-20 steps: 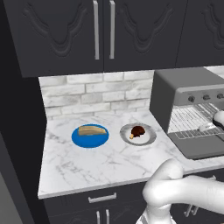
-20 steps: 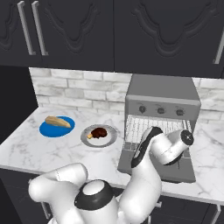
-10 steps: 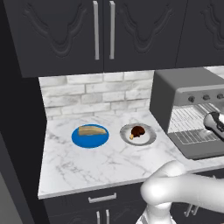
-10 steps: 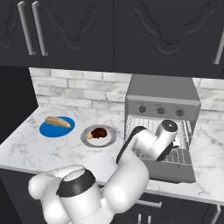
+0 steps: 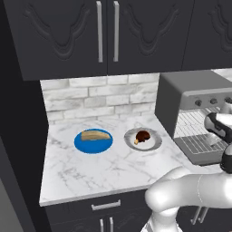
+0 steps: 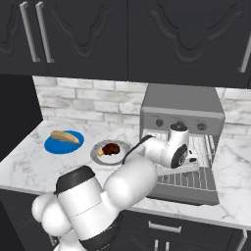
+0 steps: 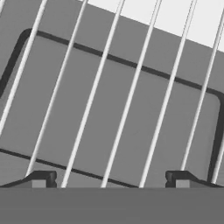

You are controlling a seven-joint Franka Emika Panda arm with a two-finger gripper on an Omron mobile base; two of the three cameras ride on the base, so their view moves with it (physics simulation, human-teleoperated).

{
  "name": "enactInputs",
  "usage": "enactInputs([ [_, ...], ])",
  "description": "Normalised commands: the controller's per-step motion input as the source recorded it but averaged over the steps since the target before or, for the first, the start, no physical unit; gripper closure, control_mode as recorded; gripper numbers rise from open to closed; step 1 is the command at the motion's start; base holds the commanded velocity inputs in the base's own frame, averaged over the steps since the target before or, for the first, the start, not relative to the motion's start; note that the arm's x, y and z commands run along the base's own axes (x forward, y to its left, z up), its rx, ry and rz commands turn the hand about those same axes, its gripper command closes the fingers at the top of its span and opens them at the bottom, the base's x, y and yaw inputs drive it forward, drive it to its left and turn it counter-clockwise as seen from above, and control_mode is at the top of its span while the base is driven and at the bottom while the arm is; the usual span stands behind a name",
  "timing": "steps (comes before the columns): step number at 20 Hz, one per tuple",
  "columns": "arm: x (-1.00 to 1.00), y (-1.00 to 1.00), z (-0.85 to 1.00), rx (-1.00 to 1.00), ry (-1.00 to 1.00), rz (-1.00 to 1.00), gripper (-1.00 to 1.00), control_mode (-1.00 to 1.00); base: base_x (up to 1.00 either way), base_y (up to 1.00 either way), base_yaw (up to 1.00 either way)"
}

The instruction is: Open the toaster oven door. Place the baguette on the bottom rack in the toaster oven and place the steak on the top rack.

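The toaster oven [image 5: 181,90] [image 6: 181,103] stands at the counter's right end. Its door [image 5: 199,152] [image 6: 191,188] is folded down flat. My gripper [image 6: 192,160] [image 7: 111,178] hovers in front of the oven's mouth, just above the door. It is open, with nothing between its fingertips [image 7: 43,178]. In the hand view, wire rack bars [image 7: 131,87] run across the door's framed window below. The baguette [image 5: 94,135] [image 6: 64,137] lies on a blue plate [image 5: 93,146]. The steak [image 5: 142,136] [image 6: 112,147] sits on a grey plate [image 5: 153,144] between the blue plate and the oven.
The plates rest on a marble counter [image 5: 90,172] backed by a white brick wall [image 5: 99,95]. Dark upper cabinets [image 5: 104,36] hang overhead. Drawers with bar handles [image 5: 105,205] run under the counter's front edge.
The jaws have spread wide apart. The hand has risen a little and drifted left across the oven's front. The plates and the food have stayed put.
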Motion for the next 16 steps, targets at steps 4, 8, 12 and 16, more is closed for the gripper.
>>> enactInputs([
  [4,-0.56,-0.16,-0.51,-0.06,0.24,-0.01,-1.0,-1.0,0.0,0.0,0.0],
  [8,-0.3,-0.08,0.28,0.18,-0.06,-0.01,-1.0,-1.0,0.0,0.0,0.0],
  [12,-0.41,0.09,0.49,0.15,-0.15,-0.06,-1.0,-1.0,0.0,0.0,0.0],
  [16,-0.27,0.44,0.46,-0.05,-0.14,-0.09,-1.0,-1.0,0.0,0.0,0.0],
])
